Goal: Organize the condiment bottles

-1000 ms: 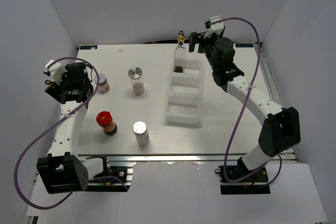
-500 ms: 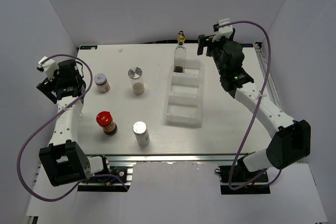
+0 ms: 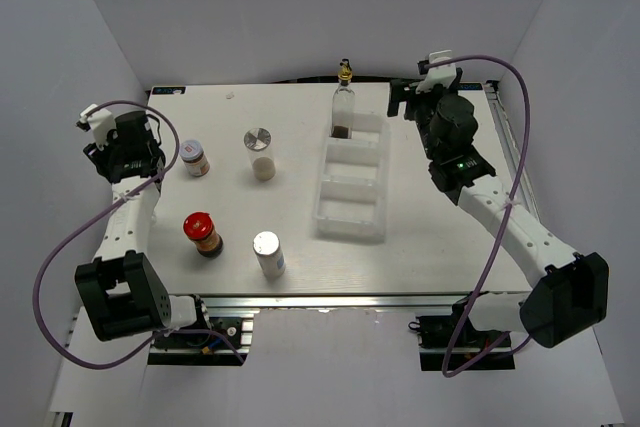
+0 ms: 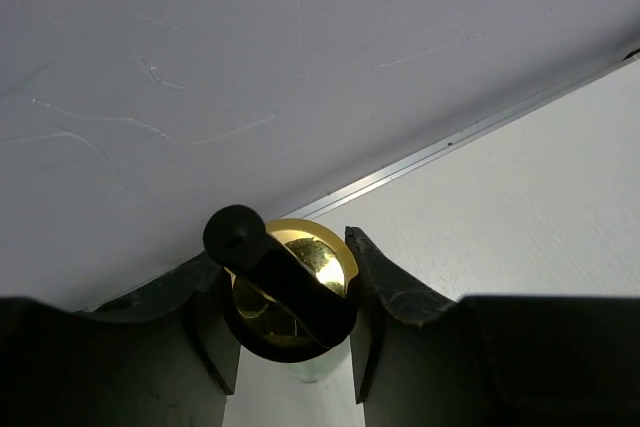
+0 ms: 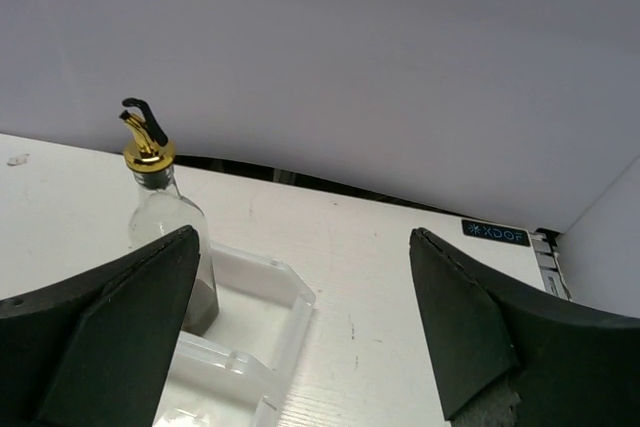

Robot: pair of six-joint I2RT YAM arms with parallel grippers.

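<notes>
Only my left wrist cam shows a gold-topped bottle [image 4: 292,277] pinched in the left fingers [image 4: 385,297]; right fingers [image 5: 100,337] spread, second bottle [image 5: 162,209] to their left.

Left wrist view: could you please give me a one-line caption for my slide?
Left gripper closed on the gold pourer top of a glass bottle, with the grey wall behind.

Bare table [image 3: 440,237] right of tray [image 3: 349,218]: open passage. Far tray compartment blocked by bottle [image 3: 343,112]. Left half: far shaker [image 3: 260,153], near shaker [image 3: 268,254], red-capped jar [image 3: 203,235], small jar [image 3: 196,159], well apart.
</notes>
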